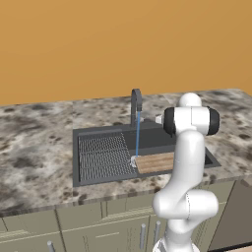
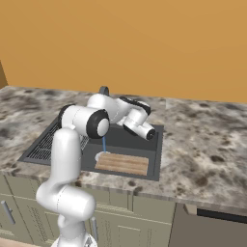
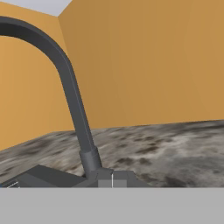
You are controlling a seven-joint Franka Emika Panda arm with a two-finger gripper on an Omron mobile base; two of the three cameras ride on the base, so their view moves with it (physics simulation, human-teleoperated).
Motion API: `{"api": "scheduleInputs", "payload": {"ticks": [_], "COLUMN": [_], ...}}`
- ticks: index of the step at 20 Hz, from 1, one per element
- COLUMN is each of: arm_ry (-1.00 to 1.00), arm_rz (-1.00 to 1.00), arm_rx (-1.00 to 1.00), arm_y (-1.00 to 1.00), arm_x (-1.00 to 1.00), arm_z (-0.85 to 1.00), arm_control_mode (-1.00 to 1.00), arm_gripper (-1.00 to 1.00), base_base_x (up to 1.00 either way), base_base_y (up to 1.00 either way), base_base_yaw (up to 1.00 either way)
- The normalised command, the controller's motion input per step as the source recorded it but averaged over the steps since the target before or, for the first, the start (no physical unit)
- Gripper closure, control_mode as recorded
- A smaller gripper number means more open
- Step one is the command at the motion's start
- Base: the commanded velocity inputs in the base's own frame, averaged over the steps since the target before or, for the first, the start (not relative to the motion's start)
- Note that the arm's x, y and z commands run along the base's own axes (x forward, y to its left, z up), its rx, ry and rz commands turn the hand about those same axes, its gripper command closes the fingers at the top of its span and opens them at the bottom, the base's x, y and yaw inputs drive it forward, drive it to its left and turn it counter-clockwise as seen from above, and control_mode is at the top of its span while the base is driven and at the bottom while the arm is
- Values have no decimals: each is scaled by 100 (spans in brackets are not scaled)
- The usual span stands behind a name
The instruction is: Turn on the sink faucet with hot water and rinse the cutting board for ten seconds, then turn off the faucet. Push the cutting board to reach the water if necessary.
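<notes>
With its jaws together and empty, the tool (image 2: 153,135) hangs at centre frame, right of the faucet (image 1: 136,105), while water (image 1: 138,140) strikes the left end of the cutting board (image 2: 122,163) lying lengthwise in the sink (image 1: 98,182).

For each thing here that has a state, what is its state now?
faucet: on, water running.
cutting board: flat in the sink, stream lands at its left end.
cabinet doors: closed.
</notes>
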Motion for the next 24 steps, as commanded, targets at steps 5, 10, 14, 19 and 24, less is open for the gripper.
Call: {"api": "scheduleInputs", "payload": {"ticks": [5,10,14,19,24], "arm_ry": [0,0,0,0,0], "arm_rz": [0,0,0,0,0], "arm_rx": [0,0,0,0,0], "arm_y": [0,0,0,0,0], "arm_x": [0,0,0,0,0], "arm_z": [0,0,0,0,0], "arm_control_mode": [-100,-100,-100,-100,-100], "arm_gripper": [100,100,100,100,100], "base_base_x": [0,0,0,0,0], "base_base_y": [0,0,0,0,0], "base_base_yaw": [0,0,0,0,0]}}
